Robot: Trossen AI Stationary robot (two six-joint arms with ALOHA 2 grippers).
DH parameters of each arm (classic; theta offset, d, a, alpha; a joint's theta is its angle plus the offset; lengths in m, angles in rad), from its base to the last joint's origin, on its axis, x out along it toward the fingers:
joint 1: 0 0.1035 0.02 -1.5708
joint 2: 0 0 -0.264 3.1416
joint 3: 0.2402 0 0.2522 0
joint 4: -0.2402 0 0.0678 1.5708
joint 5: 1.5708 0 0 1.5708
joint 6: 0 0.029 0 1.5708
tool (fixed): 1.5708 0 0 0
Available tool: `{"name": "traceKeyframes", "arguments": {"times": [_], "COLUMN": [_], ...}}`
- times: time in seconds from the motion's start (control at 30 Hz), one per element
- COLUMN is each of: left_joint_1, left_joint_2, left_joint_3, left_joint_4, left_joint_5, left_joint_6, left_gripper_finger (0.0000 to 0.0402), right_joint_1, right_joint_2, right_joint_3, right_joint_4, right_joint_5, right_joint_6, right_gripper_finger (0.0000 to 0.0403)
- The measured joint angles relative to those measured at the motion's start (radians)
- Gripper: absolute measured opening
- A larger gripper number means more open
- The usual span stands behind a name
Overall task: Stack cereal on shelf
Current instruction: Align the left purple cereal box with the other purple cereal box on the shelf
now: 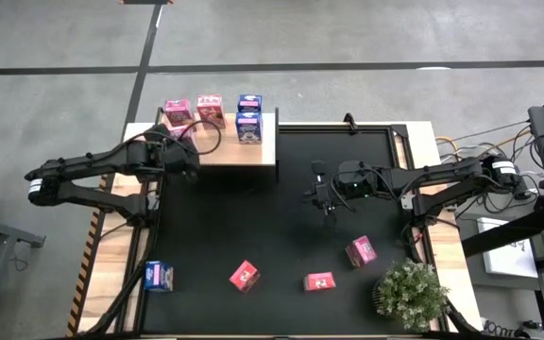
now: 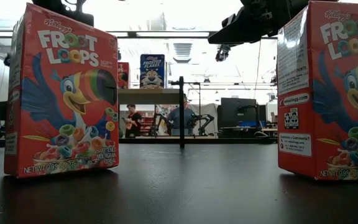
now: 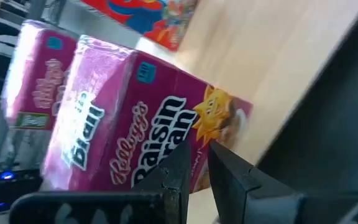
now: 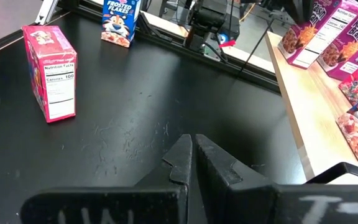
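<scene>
Left gripper (image 1: 189, 159) nearly closed, nothing seen gripped, at shelf (image 1: 253, 151) edge beside magenta Raisin Bran box (image 3: 135, 124). Right gripper (image 1: 321, 194) shut, empty, held over open black mat (image 1: 281, 236). Four boxes scattered along mat's near edge; others ranged on shelf's far edge.

Five cereal boxes (image 1: 210, 110) on shelf (image 1: 244, 153), four on table mat (image 1: 281, 227)

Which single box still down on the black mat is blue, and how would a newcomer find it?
Start from the pale wooden shelf at the far edge of the black mat, then go to the opposite edge, where loose boxes lie in a row. The blue box sits at the left-arm end, on the mat's corner. Its row-mates are all pink.
</scene>
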State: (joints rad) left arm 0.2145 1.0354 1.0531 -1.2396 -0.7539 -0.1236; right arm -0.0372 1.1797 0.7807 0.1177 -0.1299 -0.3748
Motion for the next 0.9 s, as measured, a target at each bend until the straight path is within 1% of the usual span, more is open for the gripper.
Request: {"name": "traceKeyframes", "arguments": {"times": [0.1, 0.2, 0.3, 0.5, 0.67, 0.7, 0.83, 0.9], "left_joint_1": [0.013, 0.025, 0.028, 0.028, 0.028, 0.03, 0.031, 0.038], "left_joint_2": [0.0, 0.0, 0.0, 0.0, 0.0, 0.0, 0.004, 0.005], "left_joint_3": [0.0, 0.0, 0.0, -0.003, -0.048, -0.062, -0.107, -0.128], "left_joint_4": [0.005, 0.02, 0.033, 0.035, 0.077, 0.088, 0.128, 0.148], "left_joint_5": [-0.049, -0.05, -0.049, 0.04, 0.037, 0.032, -0.065, -0.097], "left_joint_6": [0.024, 0.06, 0.065, 0.026, 0.013, 0.015, 0.017, 0.025], "left_gripper_finger": [0.0039, 0.0039, 0.0039, 0.0039, 0.0039, 0.0039, 0.0039, 0.0039], "right_joint_1": [0.0, 0.0, 0.0, 0.0, 0.0, 0.0, 0.0, 0.0], "right_joint_2": [0.0, 0.0, 0.0, 0.0, 0.0, 0.0, 0.0, 0.0], "right_joint_3": [0.0, 0.0, 0.0, 0.0, 0.0, 0.0, 0.0, 0.0], "right_joint_4": [0.0, 0.0, 0.0, 0.0, -0.001, -0.002, -0.002, -0.002], "right_joint_5": [0.0, 0.0, 0.0, 0.0, 0.0, 0.0, 0.0, 0.0], "right_joint_6": [-0.001, -0.002, -0.002, -0.001, 0.0, 0.0, 0.0, 0.0], "right_gripper_finger": [0.0012, 0.0012, 0.0012, 0.0012, 0.0012, 0.0012, 0.0012, 0.0012]}}
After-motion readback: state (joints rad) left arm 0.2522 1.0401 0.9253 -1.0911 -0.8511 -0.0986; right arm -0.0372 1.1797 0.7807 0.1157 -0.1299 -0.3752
